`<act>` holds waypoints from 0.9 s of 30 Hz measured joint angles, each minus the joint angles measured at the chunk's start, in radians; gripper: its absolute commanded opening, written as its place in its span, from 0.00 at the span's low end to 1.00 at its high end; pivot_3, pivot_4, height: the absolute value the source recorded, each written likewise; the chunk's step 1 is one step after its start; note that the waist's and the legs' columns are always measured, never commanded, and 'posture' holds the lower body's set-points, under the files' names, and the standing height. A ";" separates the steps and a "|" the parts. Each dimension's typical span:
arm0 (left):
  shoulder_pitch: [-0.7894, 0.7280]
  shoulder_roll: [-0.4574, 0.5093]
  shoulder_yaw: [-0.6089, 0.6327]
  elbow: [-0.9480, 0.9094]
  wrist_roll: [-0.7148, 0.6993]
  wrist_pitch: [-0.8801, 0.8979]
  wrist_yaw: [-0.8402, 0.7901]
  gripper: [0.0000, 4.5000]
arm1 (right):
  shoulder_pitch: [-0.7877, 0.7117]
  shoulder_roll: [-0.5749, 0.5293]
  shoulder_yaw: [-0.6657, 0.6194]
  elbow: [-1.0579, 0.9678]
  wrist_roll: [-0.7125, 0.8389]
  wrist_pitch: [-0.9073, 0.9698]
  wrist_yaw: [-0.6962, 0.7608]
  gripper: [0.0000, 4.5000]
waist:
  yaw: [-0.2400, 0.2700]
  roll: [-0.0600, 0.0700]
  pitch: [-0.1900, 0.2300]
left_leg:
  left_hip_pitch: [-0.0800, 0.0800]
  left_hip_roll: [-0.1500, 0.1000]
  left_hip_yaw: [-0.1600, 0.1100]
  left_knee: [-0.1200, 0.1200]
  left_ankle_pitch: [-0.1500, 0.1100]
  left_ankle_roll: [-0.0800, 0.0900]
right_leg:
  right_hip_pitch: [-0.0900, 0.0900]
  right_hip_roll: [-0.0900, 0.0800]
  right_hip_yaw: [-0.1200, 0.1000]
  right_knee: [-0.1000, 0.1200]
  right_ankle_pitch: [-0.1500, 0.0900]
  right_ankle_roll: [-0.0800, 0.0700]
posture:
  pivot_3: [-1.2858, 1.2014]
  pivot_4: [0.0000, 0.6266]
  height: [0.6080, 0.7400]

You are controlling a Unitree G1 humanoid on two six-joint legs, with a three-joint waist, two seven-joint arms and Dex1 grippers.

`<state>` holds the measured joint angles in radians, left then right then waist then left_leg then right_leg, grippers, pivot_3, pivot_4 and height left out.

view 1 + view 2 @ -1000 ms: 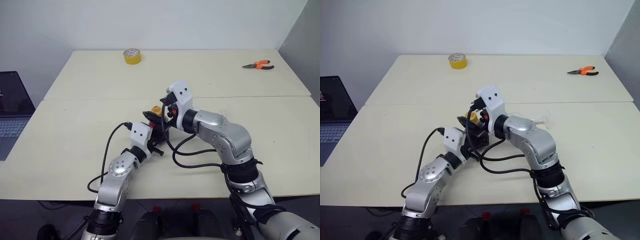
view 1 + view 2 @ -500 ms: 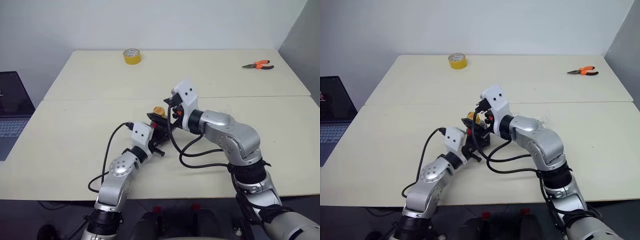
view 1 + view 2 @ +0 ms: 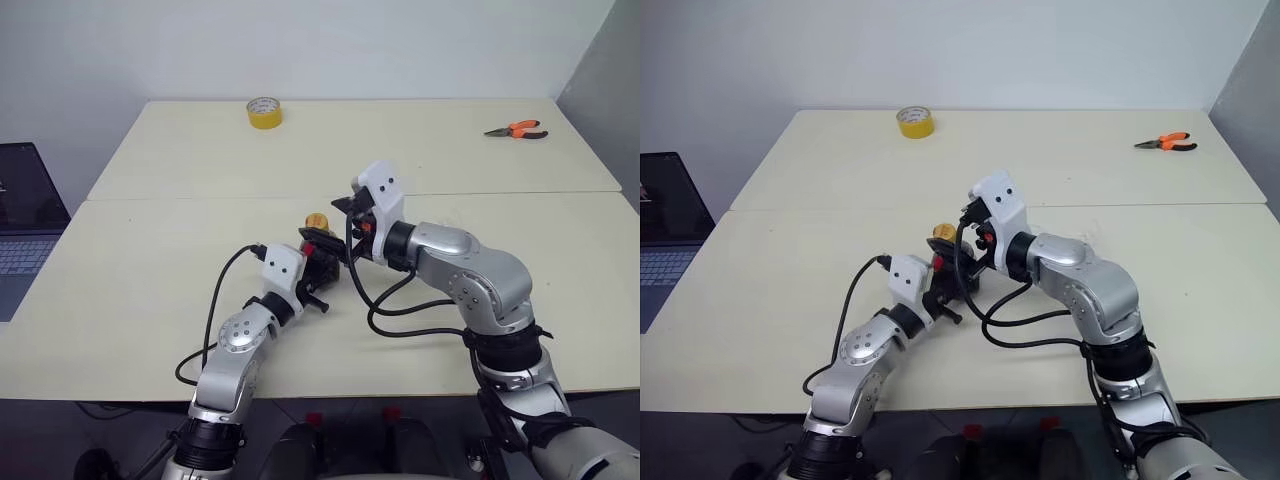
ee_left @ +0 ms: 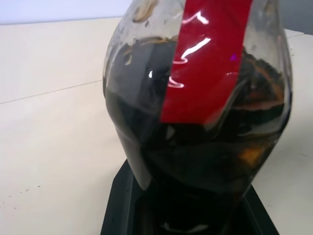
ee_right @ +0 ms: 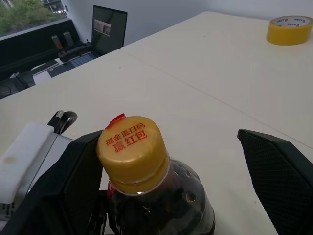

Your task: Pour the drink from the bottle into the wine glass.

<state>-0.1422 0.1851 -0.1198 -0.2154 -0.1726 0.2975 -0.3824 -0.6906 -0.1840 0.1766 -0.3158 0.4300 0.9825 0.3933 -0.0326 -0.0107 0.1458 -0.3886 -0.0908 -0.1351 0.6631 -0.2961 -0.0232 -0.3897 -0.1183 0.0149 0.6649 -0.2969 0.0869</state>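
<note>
Holding the bottle (image 3: 320, 250) tight near the middle of the table (image 3: 120, 270), the left gripper (image 3: 318, 272) keeps still. The yellow cap (image 5: 131, 152) is still on and the dark drink (image 4: 195, 161) stays inside. The right gripper (image 3: 352, 232), spread wide, has slid a little right off the cap, and backs further right next.

On the pale cream table (image 3: 150, 290), a yellow tape roll (image 3: 264, 112) lies at the far edge, orange-handled pliers (image 3: 516, 130) well apart from it; a dark open laptop (image 3: 24, 215) stands beside the table.
</note>
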 measured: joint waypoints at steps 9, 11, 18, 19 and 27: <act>0.000 0.007 0.001 0.000 0.000 0.000 0.000 0.14 | 0.013 -0.018 -0.008 -0.015 0.031 0.005 0.002 1.00 | 0.000 0.000 0.000 | 0.000 0.000 0.000 0.000 0.000 0.000 | 0.000 0.000 0.000 0.000 0.000 0.000 | 0.52 0.24 1.00; 0.001 0.007 0.001 0.000 0.000 0.000 0.000 0.14 | 0.023 -0.018 -0.019 -0.019 0.043 0.005 0.008 1.00 | 0.000 0.000 0.000 | 0.000 0.000 0.000 0.000 0.000 0.000 | 0.000 0.000 0.000 0.000 0.000 0.000 | 0.52 0.24 1.00; 0.002 0.009 0.002 0.000 0.000 0.000 0.000 0.14 | 0.043 -0.022 -0.041 -0.034 0.071 0.005 0.022 1.00 | 0.000 0.000 0.000 | 0.000 0.000 0.000 0.000 0.000 0.000 | 0.000 0.000 0.000 0.000 0.000 0.000 | 0.52 0.24 1.00; 0.002 0.009 0.002 0.000 0.000 0.000 0.000 0.14 | 0.043 -0.017 -0.046 -0.034 0.081 0.005 0.024 1.00 | 0.000 0.000 0.000 | 0.000 0.000 0.000 0.000 0.000 0.000 | 0.000 0.000 0.000 0.000 0.000 0.000 | 0.52 0.24 1.00; 0.002 0.009 0.002 0.000 0.000 0.000 0.000 0.14 | 0.045 -0.005 -0.037 -0.057 0.105 -0.010 0.049 0.57 | 0.000 0.000 0.000 | 0.000 0.000 0.000 0.000 0.000 0.000 | 0.000 0.000 0.000 0.000 0.000 0.000 | 0.52 0.24 1.00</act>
<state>-0.1401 0.1942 -0.1177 -0.2154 -0.1727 0.2975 -0.3824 -0.6454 -0.1893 0.1394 -0.3729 0.5347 0.9730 0.4421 -0.0322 -0.0107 0.1458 -0.3886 -0.0908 -0.1351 0.6629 -0.2961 -0.0232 -0.3897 -0.1183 0.0150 0.6648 -0.2969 0.0869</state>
